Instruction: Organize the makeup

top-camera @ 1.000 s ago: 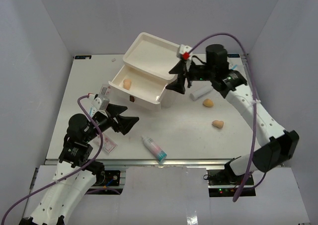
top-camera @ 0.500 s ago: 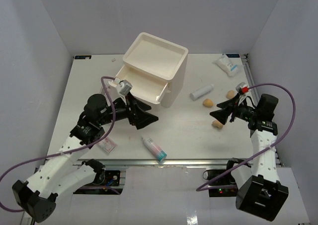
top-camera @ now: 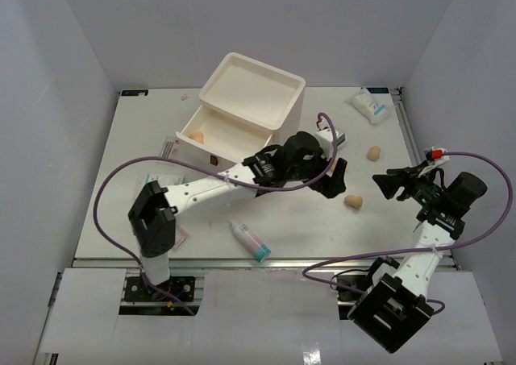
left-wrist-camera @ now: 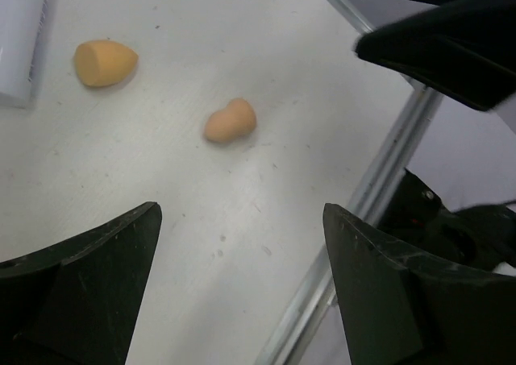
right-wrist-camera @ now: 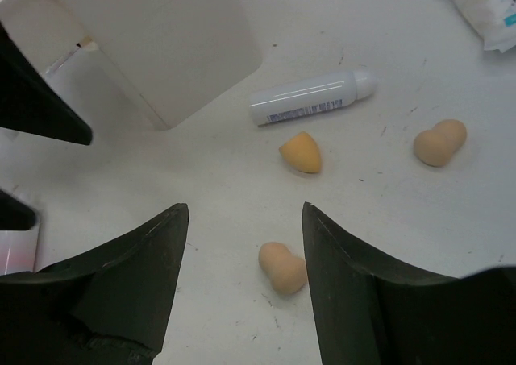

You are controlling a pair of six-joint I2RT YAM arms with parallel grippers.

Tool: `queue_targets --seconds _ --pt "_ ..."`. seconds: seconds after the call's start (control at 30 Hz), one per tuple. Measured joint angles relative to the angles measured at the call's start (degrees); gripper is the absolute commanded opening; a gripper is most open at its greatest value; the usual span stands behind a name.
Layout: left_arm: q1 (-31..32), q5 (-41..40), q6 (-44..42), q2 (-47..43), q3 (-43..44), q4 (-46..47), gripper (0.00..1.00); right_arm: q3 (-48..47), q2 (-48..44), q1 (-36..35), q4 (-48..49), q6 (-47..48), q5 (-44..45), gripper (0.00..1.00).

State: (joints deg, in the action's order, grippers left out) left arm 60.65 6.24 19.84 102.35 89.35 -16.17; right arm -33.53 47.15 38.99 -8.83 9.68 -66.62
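The left hand (left-wrist-camera: 240,220) hangs spread and empty, 1 tan sponge (left-wrist-camera: 230,121) just ahead on the table (left-wrist-camera: 121,155). The right hand (right-wrist-camera: 242,212), likewise spread and empty, faces it.

Overhead camera looks down from behind; both close wrist cameras share two sponges.

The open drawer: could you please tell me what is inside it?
One tan sponge lies in the drawer; its remaining visible floor is bare. The rear part is hidden under the box.
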Motion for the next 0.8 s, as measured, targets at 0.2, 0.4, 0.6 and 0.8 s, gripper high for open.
queue_targets --seconds 0.2,0.4,0.6,0.8 --pt "-0.7 -4.7 -1.8 15.3 14.3 -4.5 0.79 0.0 -0.6 2.2 0.1 -0.7 0.0 0.64" --pt "-2.6 -5.5 -1.9 27.4 30.5 -6.9 0.69 0.4 -0.6 2.3 0.3 -1.0 -0.1 0.64" --pt "-5.1 -5.4 -1.5 37.0 39.0 -6.9 0.67 0.7 -0.5 2.6 1.5 -2.0 -0.6 0.64" --pt "-6.4 -5.5 -0.9 43.9 40.7 -6.3 0.69 1.1 -0.5 2.6 2.9 -2.9 -1.3 0.64"
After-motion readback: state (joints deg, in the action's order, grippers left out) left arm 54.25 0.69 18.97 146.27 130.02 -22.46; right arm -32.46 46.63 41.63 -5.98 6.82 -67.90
